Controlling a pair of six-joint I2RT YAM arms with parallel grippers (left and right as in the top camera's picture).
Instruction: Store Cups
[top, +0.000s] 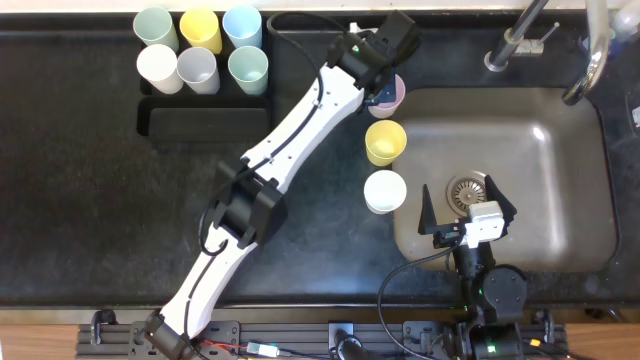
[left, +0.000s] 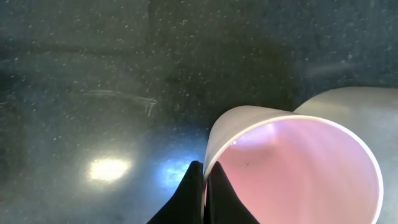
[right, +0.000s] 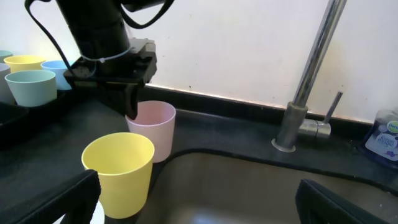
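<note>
Three cups stand in a column at the middle of the top view, on the table (top: 80, 200) along the sink's (top: 560, 150) left edge: pink cup (top: 392, 97) uppermost, yellow cup (top: 386, 142) below it, white cup (top: 385, 191) lowest. The left gripper (top: 380, 88) is clenched on the pink cup's rim, one finger inside the wall and one outside, and the cup stands upright, mouth up. The tray (top: 200, 120) with six cups sits at upper left, well apart, so I'd judge the carry runs leftward after a straight lift. The right gripper (top: 465, 205) hangs spread wide over the sink at lower right, nearer the white cup, holding nothing
</note>
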